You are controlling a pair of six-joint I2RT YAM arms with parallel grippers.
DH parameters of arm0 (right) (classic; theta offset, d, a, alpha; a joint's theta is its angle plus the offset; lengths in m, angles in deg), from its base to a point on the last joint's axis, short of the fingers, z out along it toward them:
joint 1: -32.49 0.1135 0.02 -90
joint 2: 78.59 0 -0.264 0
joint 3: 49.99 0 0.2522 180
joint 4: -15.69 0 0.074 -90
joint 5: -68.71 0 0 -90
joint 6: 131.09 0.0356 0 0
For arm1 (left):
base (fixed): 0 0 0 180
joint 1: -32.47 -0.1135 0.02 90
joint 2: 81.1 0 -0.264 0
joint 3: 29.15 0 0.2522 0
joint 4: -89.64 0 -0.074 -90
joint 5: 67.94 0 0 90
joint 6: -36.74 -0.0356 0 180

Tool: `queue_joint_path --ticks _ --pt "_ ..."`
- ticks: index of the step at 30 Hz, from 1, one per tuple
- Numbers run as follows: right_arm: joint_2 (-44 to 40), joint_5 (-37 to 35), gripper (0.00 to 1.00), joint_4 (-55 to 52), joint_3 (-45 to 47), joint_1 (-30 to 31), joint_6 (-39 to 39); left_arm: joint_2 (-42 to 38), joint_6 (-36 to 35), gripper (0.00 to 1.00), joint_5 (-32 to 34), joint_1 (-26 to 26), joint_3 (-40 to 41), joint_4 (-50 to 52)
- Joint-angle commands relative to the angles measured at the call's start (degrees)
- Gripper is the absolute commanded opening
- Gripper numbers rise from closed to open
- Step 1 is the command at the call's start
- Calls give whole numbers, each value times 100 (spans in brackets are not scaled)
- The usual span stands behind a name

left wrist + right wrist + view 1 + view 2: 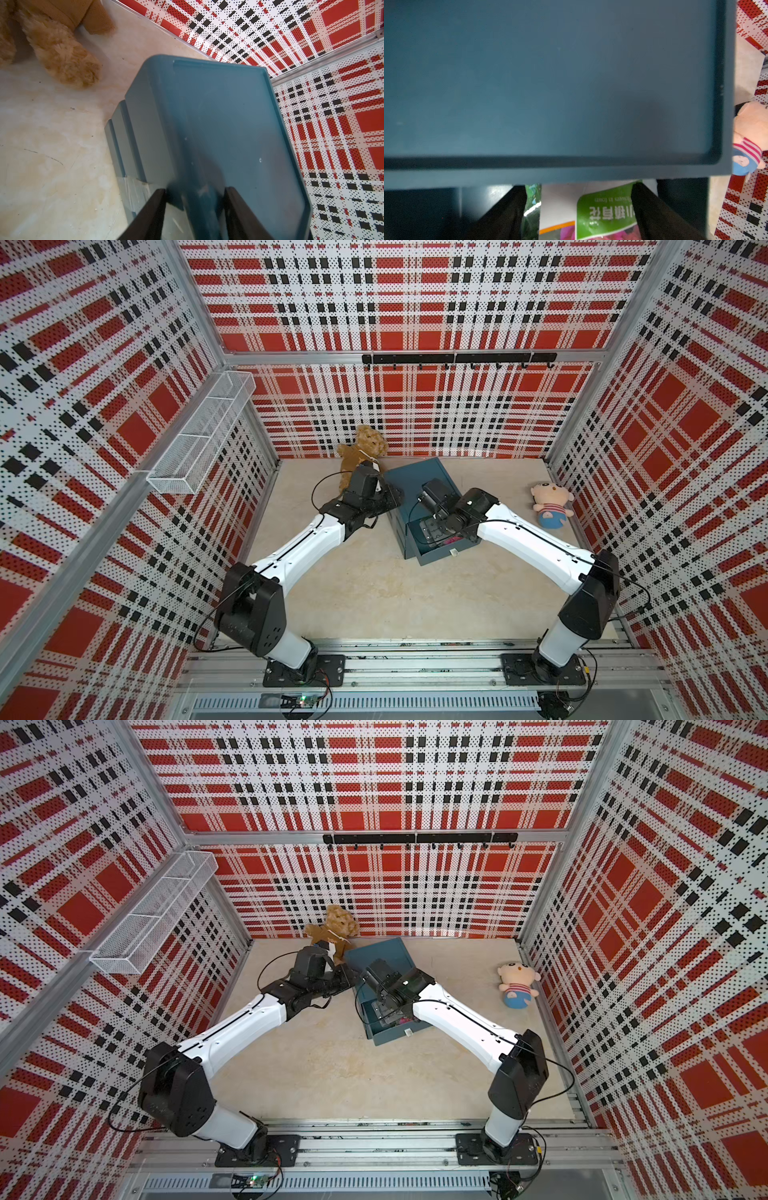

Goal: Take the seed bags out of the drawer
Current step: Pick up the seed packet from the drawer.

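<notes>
3 perforated metal walls printed in red, black and white plaid (415, 302) enclose the cell, joined by bare aluminium frame posts (195, 302). The floor is a beige marbled slab (374, 597), evenly lit. A white wire-mesh basket with 3 compartments (199, 433) hangs on the wall at the left in both top views. A black hook rail (457, 358) crosses the back wall.

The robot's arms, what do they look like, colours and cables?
The left arm and right arm share one build: white link shells, chunky black joint housings, thin black cables looping outside. The left end effector and right end effector each have two black fingers.
</notes>
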Motion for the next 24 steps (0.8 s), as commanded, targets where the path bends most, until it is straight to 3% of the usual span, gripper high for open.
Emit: queue_joint_path --ticks 1,5,17,24 --pt "81 -233 85 143 161 39 226 218 -98 50 35 -46 325 824" --pt "101 -499 79 135 312 39 382 230 -106 50 31 -51 329 828" --pt "245 -1769 29 -243 124 22 884 253 -124 49 20 -80 314 826" --pt "239 -1933 11 -296 -112 -11 904 284 -117 49 17 -83 274 822"
